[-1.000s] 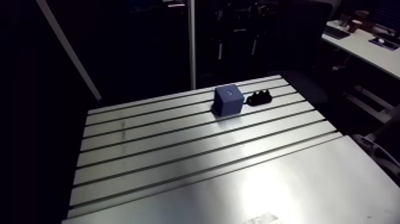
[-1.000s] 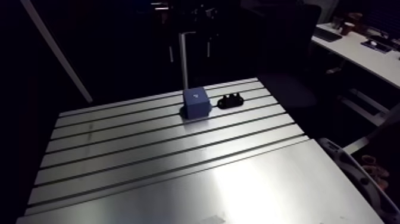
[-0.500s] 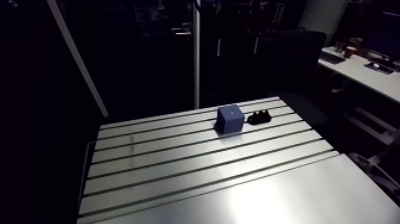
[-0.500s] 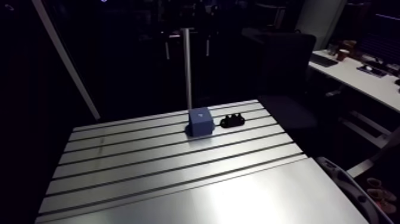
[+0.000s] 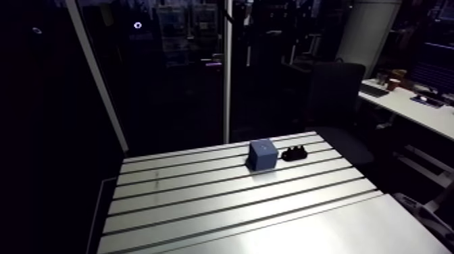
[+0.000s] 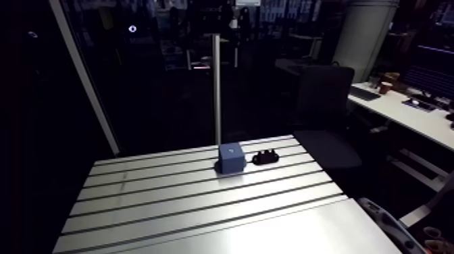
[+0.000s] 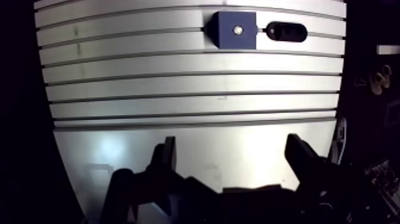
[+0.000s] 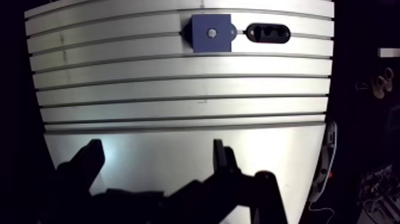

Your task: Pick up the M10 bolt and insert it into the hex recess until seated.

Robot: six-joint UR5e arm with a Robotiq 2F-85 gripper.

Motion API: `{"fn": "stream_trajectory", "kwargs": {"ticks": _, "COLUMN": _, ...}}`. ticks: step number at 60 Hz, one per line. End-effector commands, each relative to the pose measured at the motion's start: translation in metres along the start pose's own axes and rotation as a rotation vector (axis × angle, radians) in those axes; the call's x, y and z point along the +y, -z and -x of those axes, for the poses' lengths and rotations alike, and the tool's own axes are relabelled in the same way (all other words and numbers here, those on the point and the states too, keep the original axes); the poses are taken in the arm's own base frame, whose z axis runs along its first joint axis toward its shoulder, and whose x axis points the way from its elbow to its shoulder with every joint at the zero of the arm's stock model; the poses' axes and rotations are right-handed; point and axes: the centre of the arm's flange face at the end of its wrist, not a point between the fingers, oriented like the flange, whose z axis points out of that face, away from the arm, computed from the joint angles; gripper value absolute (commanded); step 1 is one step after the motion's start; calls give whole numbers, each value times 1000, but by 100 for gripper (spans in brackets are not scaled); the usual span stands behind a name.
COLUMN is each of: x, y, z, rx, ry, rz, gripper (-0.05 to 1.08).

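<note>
The bolt is hard to make out with certainty. The only sign that may be it is a small pale round spot (image 7: 237, 29) in the middle of the top face of a blue block (image 7: 226, 39); I cannot tell if this spot is a bolt head or an opening. The block stands upright on the slotted part of the desk (image 7: 178, 83), near its far edge. Just beside the block lies a low black part (image 7: 286, 31) with three short upright pegs; whether the two touch is not clear. In the wrist view the hand (image 7: 232, 158) hangs above the smooth, unslotted part of the desk, well apart from the block, which is ahead of it. Its two fingers (image 7: 167, 156) are spread wide, with only bare desk between them.
</note>
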Motion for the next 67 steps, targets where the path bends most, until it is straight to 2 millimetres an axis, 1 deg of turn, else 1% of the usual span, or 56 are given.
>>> {"fn": "stream_trajectory", "kwargs": {"ticks": 1, "x": -2, "y": 3, "z": 5, "rx": 4, "ry": 0, "rz": 4, "gripper": 0}}
{"fn": "stream_trajectory", "kwargs": {"ticks": 18, "x": -2, "y": 6, "z": 7, "rx": 15, "ry": -9, "rz": 0, "gripper": 0}}
{"fn": "stream_trajectory", "kwargs": {"ticks": 67, "x": -11, "y": -4, "z": 6, "rx": -1, "ry": 7, "rz": -5, "gripper": 0}}
